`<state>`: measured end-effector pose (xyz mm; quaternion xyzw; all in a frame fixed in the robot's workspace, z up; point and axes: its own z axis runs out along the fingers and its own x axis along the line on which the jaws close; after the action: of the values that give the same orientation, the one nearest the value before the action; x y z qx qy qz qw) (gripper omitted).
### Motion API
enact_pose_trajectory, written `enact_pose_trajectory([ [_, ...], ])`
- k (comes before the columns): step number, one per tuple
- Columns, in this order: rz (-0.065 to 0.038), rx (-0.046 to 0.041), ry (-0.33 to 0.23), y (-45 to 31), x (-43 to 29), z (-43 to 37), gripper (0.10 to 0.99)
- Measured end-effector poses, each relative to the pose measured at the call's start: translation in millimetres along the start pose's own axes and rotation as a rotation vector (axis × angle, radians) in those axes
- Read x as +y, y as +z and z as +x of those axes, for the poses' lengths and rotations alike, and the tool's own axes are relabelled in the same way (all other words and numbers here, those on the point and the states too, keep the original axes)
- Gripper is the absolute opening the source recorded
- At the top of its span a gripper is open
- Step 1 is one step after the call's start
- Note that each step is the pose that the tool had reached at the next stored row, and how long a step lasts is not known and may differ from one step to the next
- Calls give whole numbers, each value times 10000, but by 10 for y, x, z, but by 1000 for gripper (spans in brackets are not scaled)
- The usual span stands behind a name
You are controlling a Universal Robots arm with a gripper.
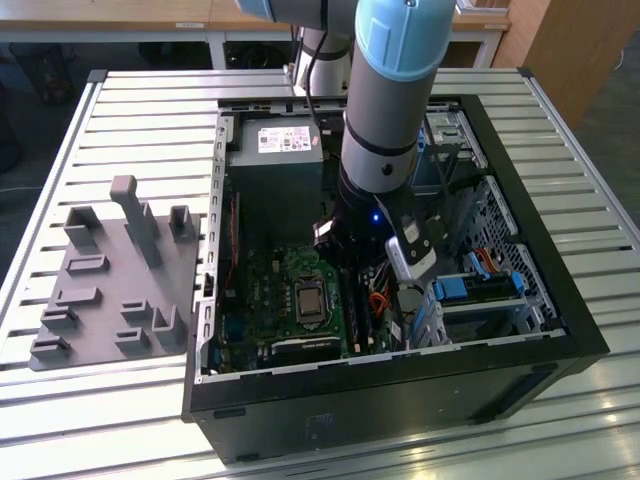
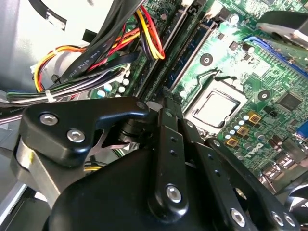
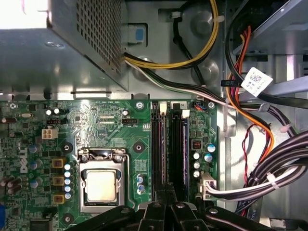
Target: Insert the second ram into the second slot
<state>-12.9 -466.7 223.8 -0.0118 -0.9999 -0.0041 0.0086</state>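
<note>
Gripper lowered into the open computer case, its tip standing directly over the near end of the two long memory slots; the jaws are drawn together with no gap showing between them in both wrist views, so the tool reads as closed, though whether it pinches anything as thin as a board edge cannot be told; a closed tip set on the slot line suits pressing down rather than carrying. Along the slot nearer the cable bundle runs a thin blue edge, judged to be the second ram, standing edge-on in its slot and running away from the gripper tip; whether it is fully seated cannot be told. Beside the slots on the green motherboard lies the processor socket, well clear of the tool; beyond the board sits the perforated power supply, its yellow and black leads routed away from the slots. In the exterior view the arm descends near vertically into the case, which lies on its side on a slatted table; a grey parts fixture rests toward the exterior view's left.
</note>
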Motion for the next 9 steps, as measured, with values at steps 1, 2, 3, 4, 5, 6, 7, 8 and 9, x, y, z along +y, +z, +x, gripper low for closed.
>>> enact_pose_trajectory([
  [1,1,0,0,7,0,0,106],
  [2,1,0,0,14,0,0,106],
  [3,1,0,0,21,0,0,106],
  [4,6,2,-1,28,-1,0,106],
  [5,9,2,0,33,-1,0,106],
  [6,10,3,0,39,-2,0,106],
  [7,10,3,-1,45,-1,-1,106],
  [8,9,3,-1,52,-2,-1,106],
  [9,6,1,-1,59,-1,-1,106],
])
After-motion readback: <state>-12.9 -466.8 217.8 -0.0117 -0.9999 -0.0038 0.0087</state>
